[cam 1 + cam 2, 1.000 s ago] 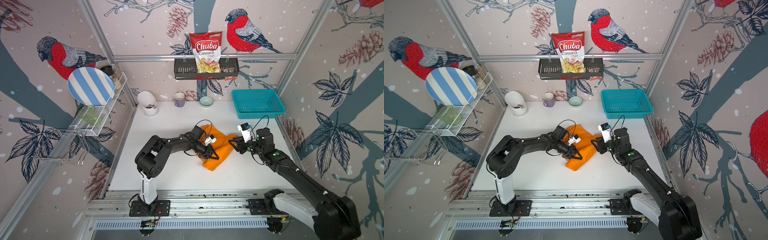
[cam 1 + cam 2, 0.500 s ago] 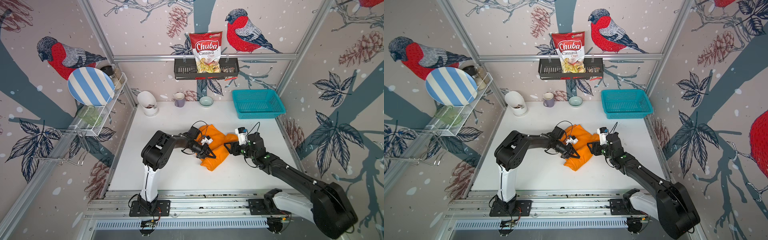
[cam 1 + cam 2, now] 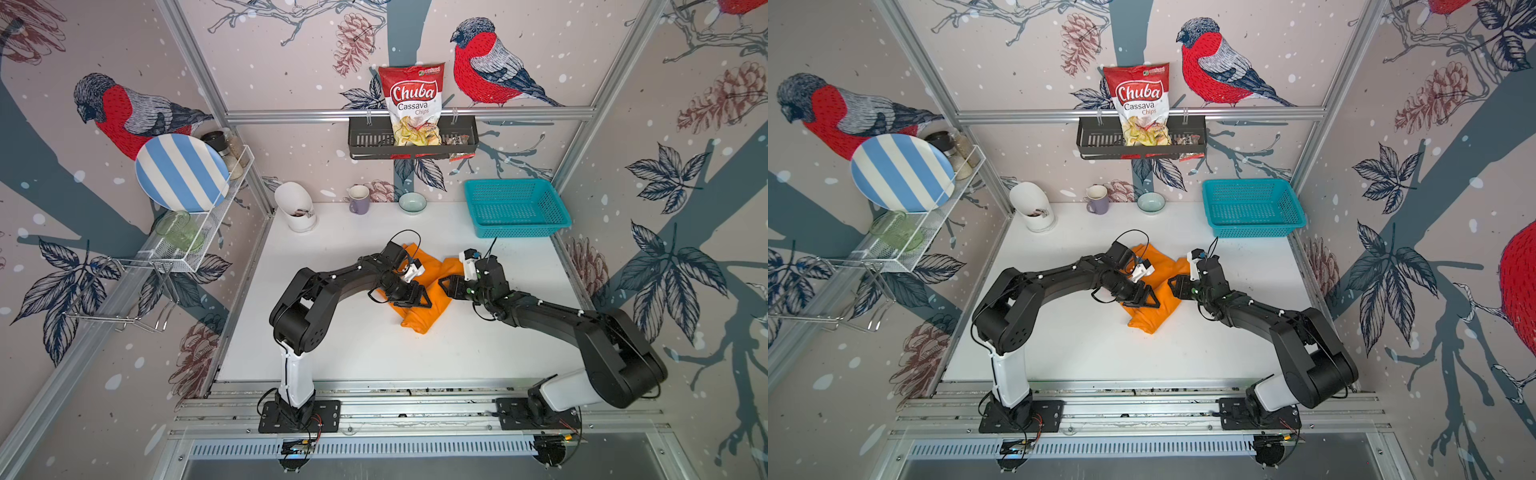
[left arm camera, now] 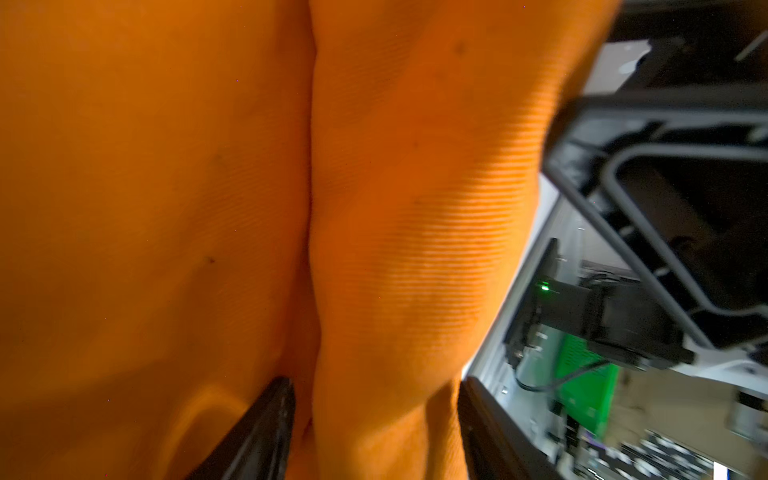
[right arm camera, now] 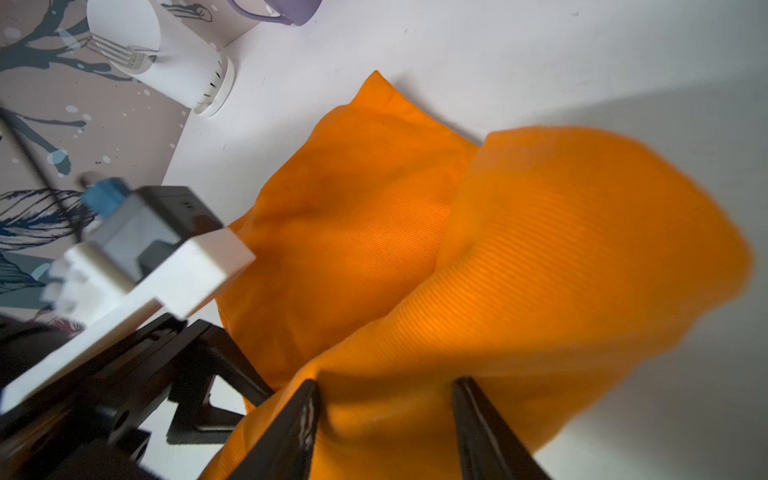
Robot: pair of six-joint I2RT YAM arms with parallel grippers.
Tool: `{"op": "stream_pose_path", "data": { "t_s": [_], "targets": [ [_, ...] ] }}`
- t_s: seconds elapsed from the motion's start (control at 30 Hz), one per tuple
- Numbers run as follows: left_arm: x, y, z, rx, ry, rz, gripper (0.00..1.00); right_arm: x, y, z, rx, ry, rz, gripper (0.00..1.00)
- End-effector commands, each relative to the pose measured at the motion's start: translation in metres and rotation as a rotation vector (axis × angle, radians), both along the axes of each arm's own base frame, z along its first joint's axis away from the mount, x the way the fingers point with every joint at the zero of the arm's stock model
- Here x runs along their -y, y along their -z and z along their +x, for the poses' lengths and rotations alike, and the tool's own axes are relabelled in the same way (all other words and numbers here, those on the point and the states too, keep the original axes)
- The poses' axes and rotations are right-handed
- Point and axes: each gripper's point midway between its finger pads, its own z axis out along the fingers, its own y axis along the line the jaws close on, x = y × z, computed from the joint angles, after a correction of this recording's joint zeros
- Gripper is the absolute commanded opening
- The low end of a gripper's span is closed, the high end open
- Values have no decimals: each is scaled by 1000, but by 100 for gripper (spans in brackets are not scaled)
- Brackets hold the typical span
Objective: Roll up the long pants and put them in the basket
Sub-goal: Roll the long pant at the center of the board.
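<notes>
Bright orange, finely ribbed long pants (image 5: 540, 249) filled the black jaws of the right gripper (image 5: 384, 419). Beyond the jaws were a white table (image 5: 498, 50), a white utensil holder (image 5: 166, 54), a lilac mug (image 5: 282, 10) and a patterned wall.

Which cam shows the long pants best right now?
A top view: the long pants show nearly whole, bundled on the table. Left wrist gives only close fabric and a crease; right wrist, two folds, cropped.
</notes>
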Motion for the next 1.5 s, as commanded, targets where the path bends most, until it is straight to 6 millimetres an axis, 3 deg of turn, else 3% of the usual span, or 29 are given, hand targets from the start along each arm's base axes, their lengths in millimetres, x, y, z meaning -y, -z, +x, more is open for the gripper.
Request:
{"op": "stream_pose_path", "data": {
  "t_s": [0.0, 0.07, 0.17, 0.3, 0.47, 0.67, 0.73, 0.87, 0.93, 1.07, 1.17, 1.33, 1.47],
  "targets": [
    [-37, -2, 20, 260, -47, 328, 68, 1, 5, 7, -17, 39, -8, 56],
    [-42, -22, 24, 411, -78, 425, 70, 1, 6, 10, -24, 50, -12, 56],
    [-29, -50, 11, 597, -73, 494, 72, -2, 7, 16, -38, 56, -21, 56],
    [-8, -58, -14, 721, -46, 504, 72, -5, 15, 21, -77, 64, -35, 57],
    [7, -39, -29, 782, -5, 531, 71, -7, 18, 27, -104, 74, -14, 57],
    [8, -12, -16, 830, 1, 626, 78, -10, 21, 30, -152, 86, 26, 57],
    [6, 2, -12, 837, 12, 674, 83, -10, 23, 30, -165, 82, 36, 57],
    [-2, 34, -10, 799, 42, 752, 83, -8, 22, 32, -173, 84, 59, 57],
    [-4, 39, -9, 775, 38, 759, 78, -5, 20, 33, -172, 85, 66, 57],
    [-2, 36, -5, 694, 25, 659, 44, 7, 11, 34, -153, 94, 79, 57],
    [7, 22, -8, 600, 23, 459, 23, 16, 2, 32, -113, 83, 59, 56],
    [22, -15, -18, 326, 40, 7, 16, 33, -22, 24, -15, 53, 2, 56],
    [35, -39, -39, 92, 102, -269, 15, 47, -41, 14, 44, 56, 2, 57]
  ]
}}
